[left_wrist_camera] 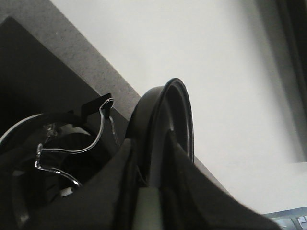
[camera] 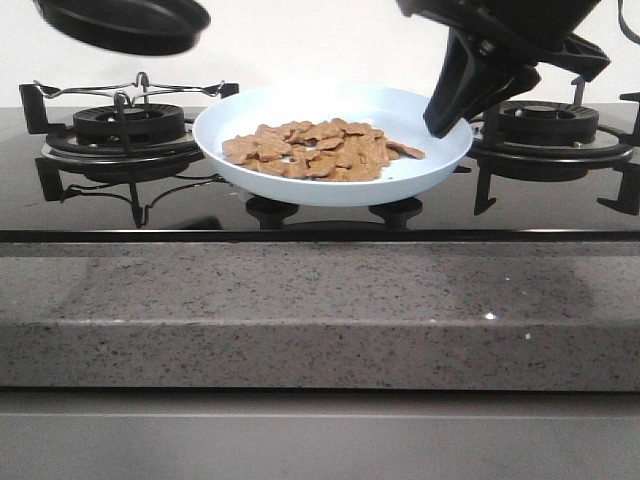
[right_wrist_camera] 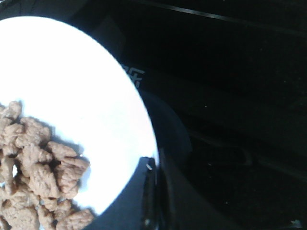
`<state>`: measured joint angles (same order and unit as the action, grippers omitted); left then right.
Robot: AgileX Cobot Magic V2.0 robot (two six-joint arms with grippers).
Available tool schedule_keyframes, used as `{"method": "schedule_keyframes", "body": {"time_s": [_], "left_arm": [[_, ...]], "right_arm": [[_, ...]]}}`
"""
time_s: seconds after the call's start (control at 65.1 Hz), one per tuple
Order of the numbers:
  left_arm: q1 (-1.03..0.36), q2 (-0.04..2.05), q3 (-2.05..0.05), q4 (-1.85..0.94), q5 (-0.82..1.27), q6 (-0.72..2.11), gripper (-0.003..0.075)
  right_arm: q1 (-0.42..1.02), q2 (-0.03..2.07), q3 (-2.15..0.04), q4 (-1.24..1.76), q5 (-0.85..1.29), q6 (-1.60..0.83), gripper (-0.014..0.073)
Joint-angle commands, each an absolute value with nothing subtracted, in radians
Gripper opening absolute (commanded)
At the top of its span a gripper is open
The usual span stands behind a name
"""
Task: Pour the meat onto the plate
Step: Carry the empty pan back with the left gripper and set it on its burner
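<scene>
The meat [camera: 318,150] lies heaped on the plate [camera: 420,108], which the right pincer [camera: 447,118] clamps at its rim to keep it steady between the 2 burners [camera: 128,125]. The left pincer [left_wrist_camera: 144,191] grips the black pan [camera: 125,22] by its handle and holds it high, apart from the plate, so pouring seems done.

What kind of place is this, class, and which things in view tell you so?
Probably a kitchen: a gas hob with burners set in a speckled stone countertop, a black frying pan, and a plate of meat.

- One small pale mark shows on the glossy black glass stove top [right_wrist_camera: 135,75], beside the plate's rim; too blurred to read.
- No other writing shows.
</scene>
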<state>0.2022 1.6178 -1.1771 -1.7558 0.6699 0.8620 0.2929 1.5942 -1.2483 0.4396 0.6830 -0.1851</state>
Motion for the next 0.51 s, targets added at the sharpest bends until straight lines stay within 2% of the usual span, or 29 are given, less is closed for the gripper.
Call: {"method": "schedule_keyframes", "body": {"time_s": [0.0,0.415,0.491], "left_arm": [[0.211,1.607,-1.21,-1.863,0.745,0.85,-0.002],[0.229,1.693,-1.21,-1.861,0.768,0.85,-0.002],[0.229,1.698,-1.21,-1.856,0.786,0.85,0.0001]], "right_arm": [[0.292,1.563,-1.273,0.445,0.655,-0.195,-0.0068],[0.292,1.563,-1.273,0.445,0.655,-0.195,-0.0068],[0.292,1.563,-1.273,0.445,0.655,-0.195,-0.0068]]}}
